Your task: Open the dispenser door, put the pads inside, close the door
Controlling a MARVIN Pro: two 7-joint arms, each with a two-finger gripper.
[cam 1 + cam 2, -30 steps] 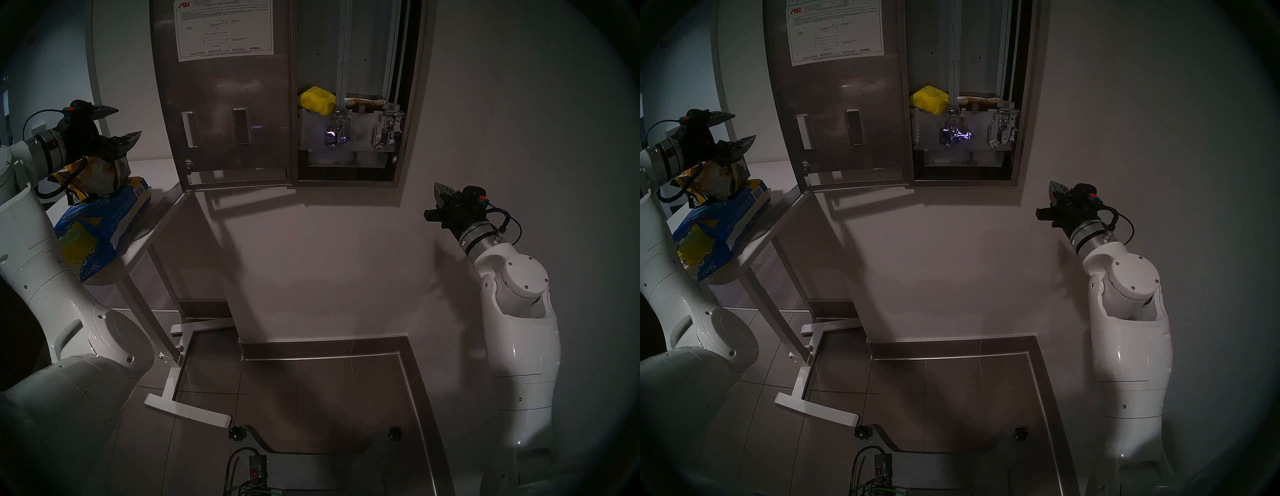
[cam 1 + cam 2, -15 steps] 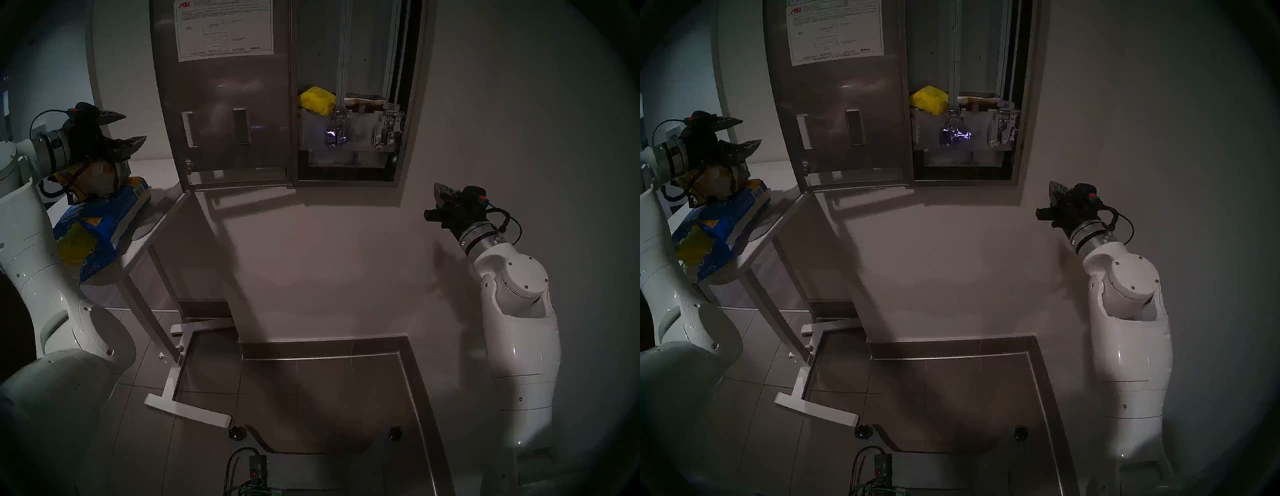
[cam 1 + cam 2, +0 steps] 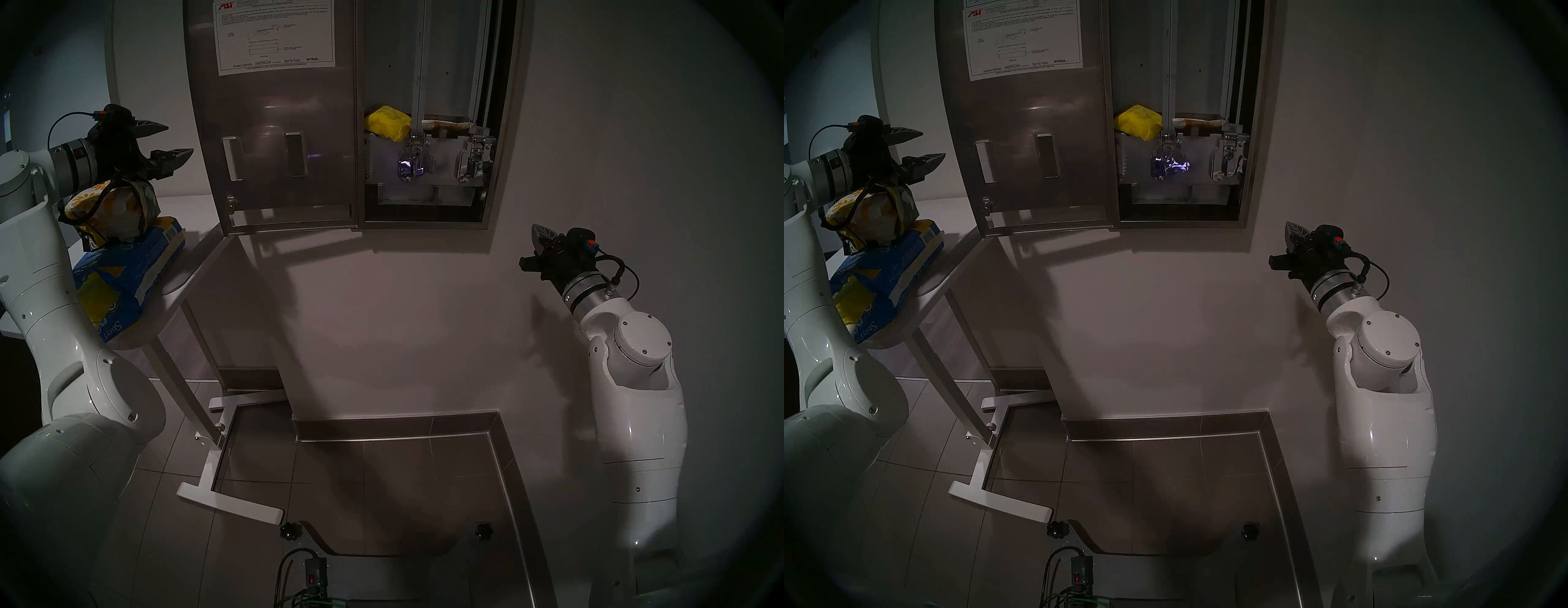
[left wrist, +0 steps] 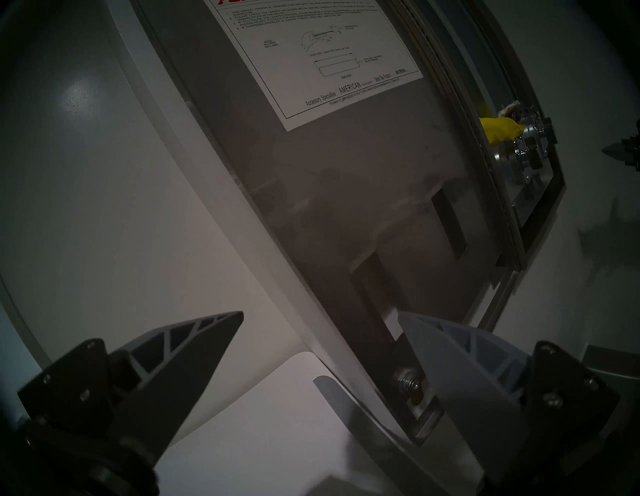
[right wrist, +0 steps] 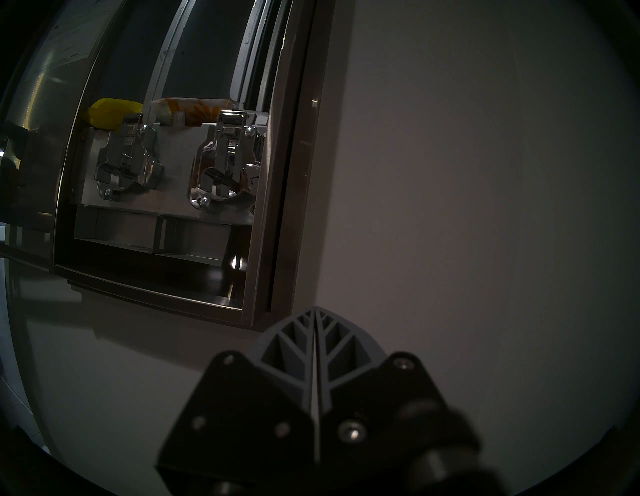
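1. The dispenser door point(image 3: 275, 127) stands swung open to the left of the dispenser point(image 3: 505, 127), and the white instruction sheet point(image 3: 275, 38) on its back faces the room.
2. Inside the dispenser, a yellow pad point(image 3: 388, 123) lies in the left chute above the left chrome lever point(image 3: 411, 163); a white pad with orange flowers point(image 3: 445, 124) lies flat in the right chute above the right chrome lever point(image 3: 471, 163).
3. The left gripper point(image 3: 172, 140) has its fingers point(image 4: 194, 350) spread wide and they grasp nothing. It hangs in the air just left of the door's free edge, apart from it.
4. The right gripper point(image 5: 316, 311) has its fingers pressed together with nothing between them. It points at the bare wall below and to the right of the dispenser, well apart from it.
5. Below the left gripper, a torn blue plastic bag point(image 3: 127, 271) lies on a small white table point(image 3: 182, 280), with a white and yellow flowered pack point(image 3: 114, 208) on top of it.
6. The left arm hides part of the bag, and the top of the door is cut off in the head views.
7. The room is dim, so the small lock point(image 3: 230, 204) is hard to make out.
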